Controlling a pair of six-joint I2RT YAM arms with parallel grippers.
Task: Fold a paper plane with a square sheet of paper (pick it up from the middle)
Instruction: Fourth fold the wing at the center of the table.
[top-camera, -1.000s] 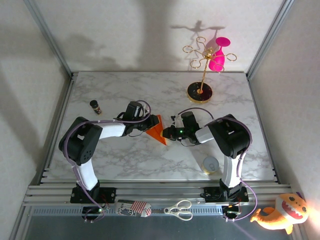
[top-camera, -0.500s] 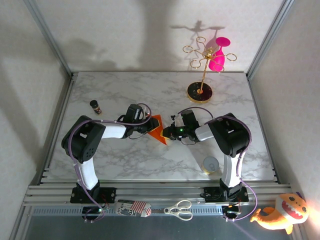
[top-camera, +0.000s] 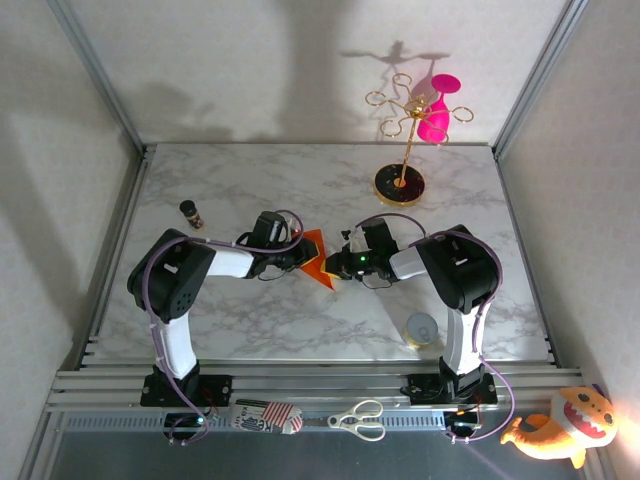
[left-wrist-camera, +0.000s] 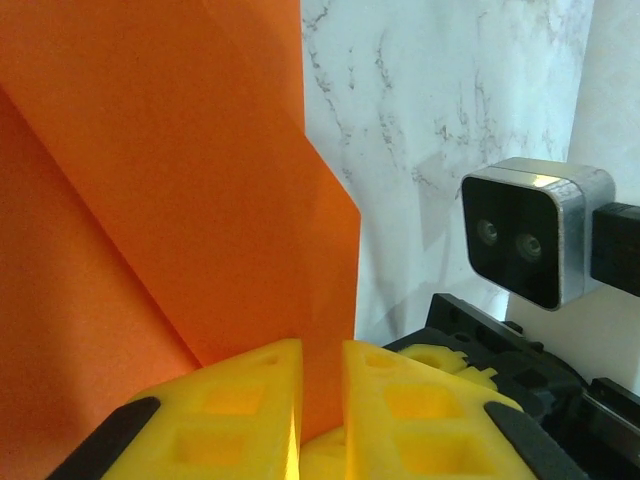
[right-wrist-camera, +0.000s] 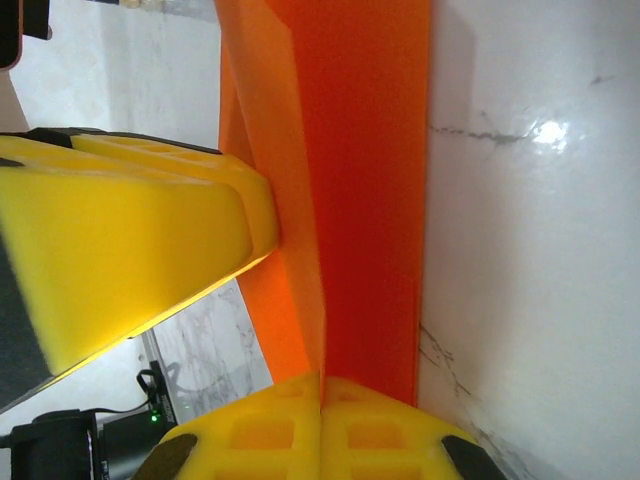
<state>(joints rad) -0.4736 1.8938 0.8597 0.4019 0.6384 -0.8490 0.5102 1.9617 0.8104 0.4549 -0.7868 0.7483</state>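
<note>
The orange paper (top-camera: 316, 259), folded into a creased, pointed shape, sits between the two sets of jaws and is pinched by the right set only. The left gripper (left-wrist-camera: 322, 352) is slightly open against the paper. A sliver of paper fills the narrow slot between its yellow fingers (left-wrist-camera: 235, 405), and the sheet spreads out ahead of them. The right gripper (right-wrist-camera: 321, 392) is clenched tight on a lengthwise crease, with the paper running straight out from its tips. The grippers face each other, nearly touching, over the marble table (top-camera: 250, 180).
</note>
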